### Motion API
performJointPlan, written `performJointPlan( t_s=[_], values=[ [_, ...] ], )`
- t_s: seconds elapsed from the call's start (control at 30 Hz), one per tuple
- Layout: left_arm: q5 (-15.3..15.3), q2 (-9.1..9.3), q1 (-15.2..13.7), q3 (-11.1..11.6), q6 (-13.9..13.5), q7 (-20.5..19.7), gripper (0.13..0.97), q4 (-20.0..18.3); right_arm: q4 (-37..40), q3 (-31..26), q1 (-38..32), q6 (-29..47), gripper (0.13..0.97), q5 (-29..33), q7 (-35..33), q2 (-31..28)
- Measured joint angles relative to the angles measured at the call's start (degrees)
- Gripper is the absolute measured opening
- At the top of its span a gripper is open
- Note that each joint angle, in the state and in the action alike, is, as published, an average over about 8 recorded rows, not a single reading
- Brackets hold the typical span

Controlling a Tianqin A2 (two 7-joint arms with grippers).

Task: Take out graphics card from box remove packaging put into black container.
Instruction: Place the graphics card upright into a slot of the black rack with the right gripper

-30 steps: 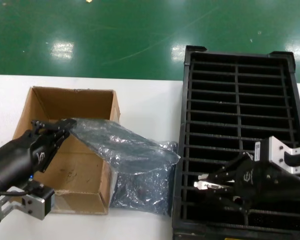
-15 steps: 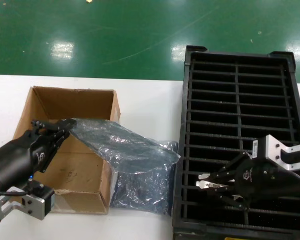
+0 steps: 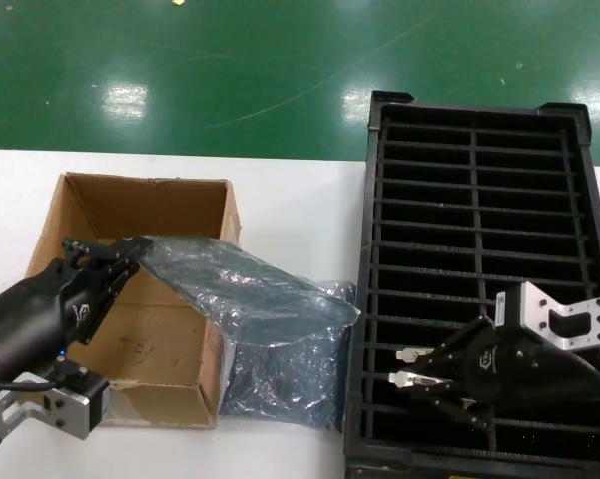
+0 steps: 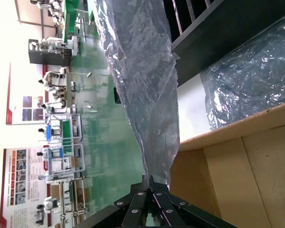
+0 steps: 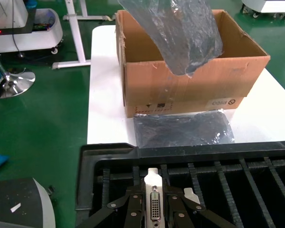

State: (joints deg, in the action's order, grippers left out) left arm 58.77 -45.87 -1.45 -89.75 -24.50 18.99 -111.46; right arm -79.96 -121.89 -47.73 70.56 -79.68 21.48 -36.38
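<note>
Right gripper [image 3: 411,366] over the near rows of the black container [image 3: 479,120], left column side. Fingers pressed on the silver bracket of the graphics card [image 5: 152,202]; in the right wrist view the bracket stands between the fingertips with a white port facing the camera, just above the slots. The card body behind the bracket is hidden by the gripper in the head view.

Left gripper [image 3: 115,261] sits over the box [image 3: 130,205], near its left wall. Fingers closed on one end of a bag [image 3: 240,284]; the left wrist view shows the plastic pinched at the fingertips [image 4: 149,183]. The bag runs from the gripper rightward across the box's right wall and hangs past it, free end lifted off the table. Whether anything is inside this bag: cannot tell.

Second bag [image 3: 285,374] lies flat on the white table [image 3: 290,200], between the box and the container, touching or nearly touching both. In the right wrist view it lies against the foot of the box's side wall [image 5: 182,128].

Box is open at the top, upright, on the left part of the table. Container is on the right part, long side running away from the robot; the slots in view hold nothing except a second card with a silver bracket, beside the gripped one.
</note>
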Motion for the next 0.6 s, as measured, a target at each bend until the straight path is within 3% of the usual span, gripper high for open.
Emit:
performJointPlan(
  t_s=[0.5,0.6],
  values=[
    [0.00,0.00,0.00,0.00,0.00,0.00,0.139,0.00,0.66,-0.01,0.95,-0.69,0.225,-0.53,-1.86,0.06],
    [0.00,0.00,0.00,0.00,0.00,0.00,0.139,0.00,-0.43,0.33,1.26,-0.83,0.262,-0.70,-1.62,-0.49]
  ],
)
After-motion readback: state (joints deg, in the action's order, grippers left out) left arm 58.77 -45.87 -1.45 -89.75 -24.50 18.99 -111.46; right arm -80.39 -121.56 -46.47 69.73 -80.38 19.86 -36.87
